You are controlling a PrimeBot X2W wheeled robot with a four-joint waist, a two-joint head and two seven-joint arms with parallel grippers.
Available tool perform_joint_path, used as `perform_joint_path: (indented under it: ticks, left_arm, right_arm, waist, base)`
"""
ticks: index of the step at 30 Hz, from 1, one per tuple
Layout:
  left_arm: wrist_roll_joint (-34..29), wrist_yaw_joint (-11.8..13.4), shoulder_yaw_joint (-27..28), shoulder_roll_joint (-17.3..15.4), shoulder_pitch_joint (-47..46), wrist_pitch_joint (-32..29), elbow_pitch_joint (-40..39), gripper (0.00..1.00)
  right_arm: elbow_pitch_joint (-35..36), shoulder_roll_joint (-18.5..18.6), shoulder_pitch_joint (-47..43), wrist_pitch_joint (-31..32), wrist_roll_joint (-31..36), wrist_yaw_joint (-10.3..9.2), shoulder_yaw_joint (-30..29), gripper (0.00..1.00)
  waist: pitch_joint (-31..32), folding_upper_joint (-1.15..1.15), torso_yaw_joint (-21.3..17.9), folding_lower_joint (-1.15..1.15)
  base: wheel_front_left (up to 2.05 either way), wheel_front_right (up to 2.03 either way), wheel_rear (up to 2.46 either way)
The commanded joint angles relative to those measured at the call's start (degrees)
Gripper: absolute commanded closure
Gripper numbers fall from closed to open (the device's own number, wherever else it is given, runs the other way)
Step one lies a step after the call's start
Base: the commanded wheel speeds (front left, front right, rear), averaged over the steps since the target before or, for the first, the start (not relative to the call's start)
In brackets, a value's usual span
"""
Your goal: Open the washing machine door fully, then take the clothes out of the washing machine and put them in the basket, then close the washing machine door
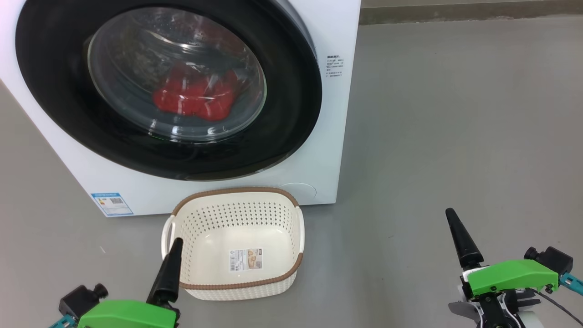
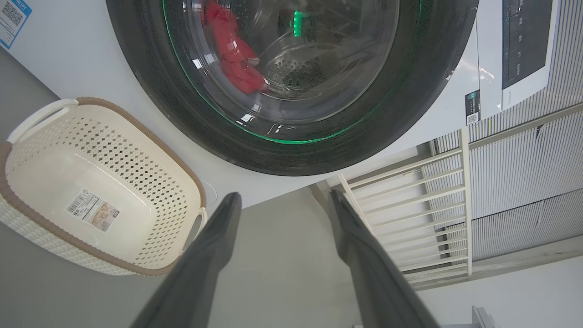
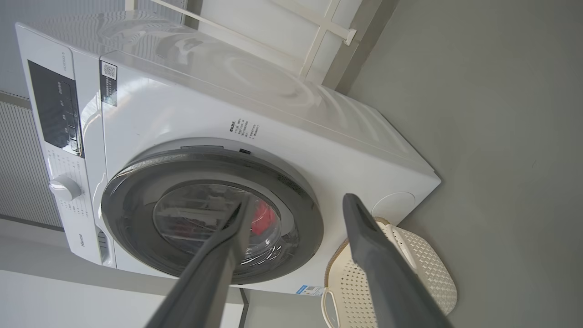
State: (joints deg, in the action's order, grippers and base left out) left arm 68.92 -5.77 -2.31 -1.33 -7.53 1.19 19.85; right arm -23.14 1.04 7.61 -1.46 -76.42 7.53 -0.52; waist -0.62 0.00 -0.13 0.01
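Rightward, wide grey floor [image 1: 455,114] beside the basket [image 1: 234,190]

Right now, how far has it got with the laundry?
Nothing looks done yet. The round black-rimmed glass door is not swung open, the bright red clothes lie behind it, and the cream perforated plastic basket holds no clothes. The left fingers and right fingers stand open, holding nothing. All three steps remain.

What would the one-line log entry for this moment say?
door: not opened | clothes: inside | basket: empty | left gripper: open | right gripper: open
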Motion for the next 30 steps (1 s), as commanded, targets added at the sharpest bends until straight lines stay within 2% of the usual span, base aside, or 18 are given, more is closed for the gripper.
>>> perform_joint_path:
  ticks: [1,21,30]
  left_arm:
    - [-2.13,0.41,0.37,-0.73,-3.35,0.74,-1.38,0.0]
    - [-21.92,3.51,-1.01,-0.95,-6.14,4.16,-0.83,0.0]
    - [-28.56,4.55,-1.35,-1.06,-7.46,5.51,-0.37,0.0]
  right_arm:
    - [1.15,0.62,3.23,-0.63,1.69,-0.02,0.88,0.0]
    - [0.97,0.94,6.61,-4.0,22.26,-0.02,1.53,0.0]
    - [0.23,1.06,8.1,-5.34,28.01,-0.03,2.12,0.0]
  waist:
    - [0.02,0.0,-0.02,-0.01]
    - [-0.24,0.0,-0.3,-0.01]
    - [-0.36,0.0,-0.35,-0.01]
  base:
    - [0.0,0.0,0.0]
    - [0.0,0.0,0.0]
    - [0.0,0.0,0.0]
